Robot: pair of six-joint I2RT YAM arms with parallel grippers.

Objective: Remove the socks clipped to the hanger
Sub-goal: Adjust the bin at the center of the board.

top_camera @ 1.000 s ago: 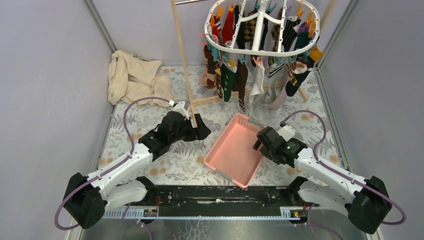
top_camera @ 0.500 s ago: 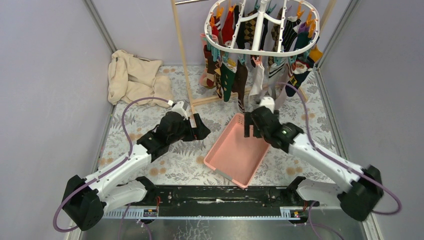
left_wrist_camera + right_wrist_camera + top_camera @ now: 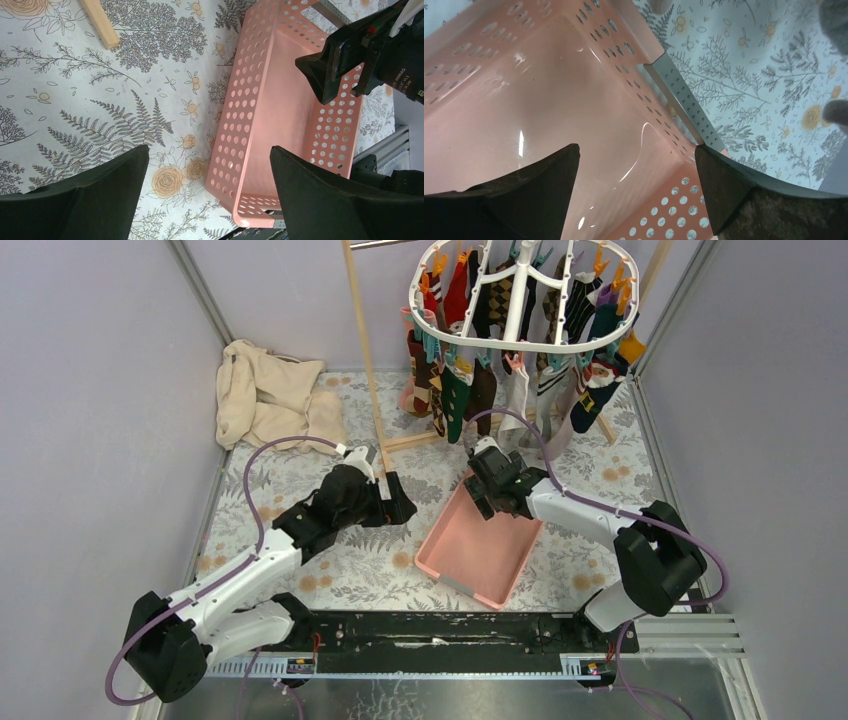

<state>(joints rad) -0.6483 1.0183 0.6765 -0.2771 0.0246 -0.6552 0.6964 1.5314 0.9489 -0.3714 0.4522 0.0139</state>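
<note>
The white oval hanger (image 3: 520,344) hangs at the top of the top view, with coloured clips round its rim. Many socks (image 3: 458,400) in mixed colours dangle from it down to the table. My right gripper (image 3: 484,488) is open over the far end of the pink basket (image 3: 480,555), just below the sock tips, holding nothing. The right wrist view shows its open gripper (image 3: 636,147) above the basket's inner corner (image 3: 549,100). My left gripper (image 3: 400,504) is open and empty, left of the basket; in its wrist view the gripper (image 3: 209,150) straddles the basket's near wall (image 3: 235,130).
A beige cloth (image 3: 265,395) lies crumpled at the back left. The wooden pole frame (image 3: 365,360) stands between it and the socks; its foot (image 3: 100,22) rests on the floral table cover. Grey walls close in both sides.
My right arm has swung forward and left, from the basket's near right side to its far end under the socks. The basket has shifted slightly. The left arm has barely moved.
</note>
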